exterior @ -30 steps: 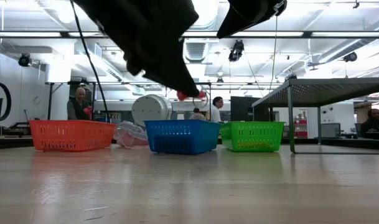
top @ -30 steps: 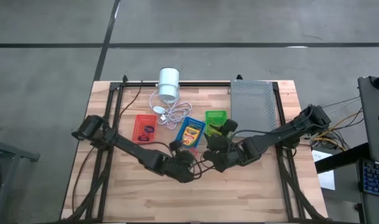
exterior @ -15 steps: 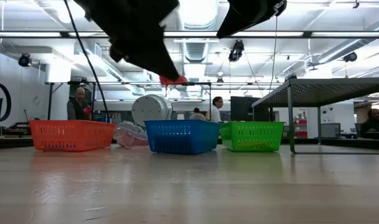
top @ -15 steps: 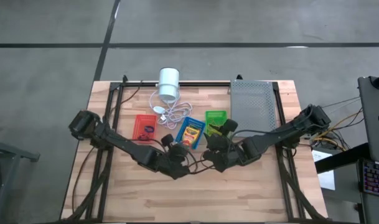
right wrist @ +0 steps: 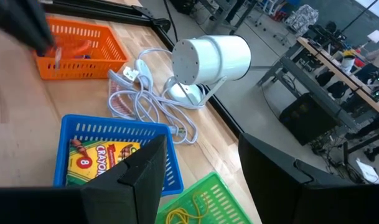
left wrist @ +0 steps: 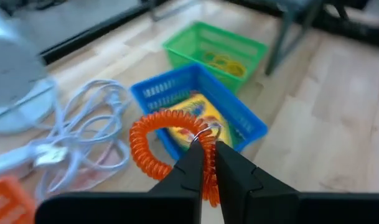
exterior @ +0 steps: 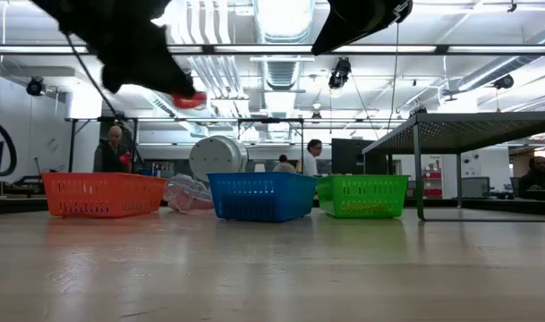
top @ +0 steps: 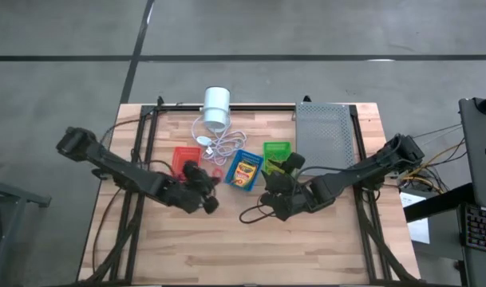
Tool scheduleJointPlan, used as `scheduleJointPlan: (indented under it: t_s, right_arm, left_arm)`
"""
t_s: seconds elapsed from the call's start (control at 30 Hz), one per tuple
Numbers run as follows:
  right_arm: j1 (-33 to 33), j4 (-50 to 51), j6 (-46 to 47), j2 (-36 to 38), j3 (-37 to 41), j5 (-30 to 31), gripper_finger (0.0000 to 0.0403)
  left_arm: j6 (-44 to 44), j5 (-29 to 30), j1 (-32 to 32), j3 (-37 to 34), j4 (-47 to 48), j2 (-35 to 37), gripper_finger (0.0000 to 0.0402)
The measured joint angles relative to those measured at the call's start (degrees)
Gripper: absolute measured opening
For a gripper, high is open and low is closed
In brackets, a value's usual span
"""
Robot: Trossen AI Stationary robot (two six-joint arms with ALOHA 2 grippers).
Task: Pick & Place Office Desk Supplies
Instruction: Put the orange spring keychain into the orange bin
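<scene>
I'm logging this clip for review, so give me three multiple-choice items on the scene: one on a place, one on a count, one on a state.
1. Which basket holds the crayon box?
A. red-orange
B. green
C. blue
2. How many plastic baskets stand on the table?
A. three
B. two
C. four
3. What state is the left pincer in?
A. open, empty
B. shut on an orange coiled band
C. shut on a cord

Answers:
1. C, the high view shows the box inside the blue basket.
2. A, the red-orange basket, blue basket and green basket line up in the low view.
3. B, the left wrist view shows the band pinched.
</scene>
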State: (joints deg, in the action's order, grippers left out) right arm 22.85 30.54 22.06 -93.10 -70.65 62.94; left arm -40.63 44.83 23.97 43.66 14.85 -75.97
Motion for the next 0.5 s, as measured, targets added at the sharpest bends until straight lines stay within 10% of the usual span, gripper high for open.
scheduleJointPlan:
  t_s: [0.5]
  right_arm:
    - [0.0,0.01,0.02,0.0,0.0,0.0,0.0199]
  left_arm:
    - [-19.97,6.73,-0.26,-6.42,17.78,17.23,0.0028]
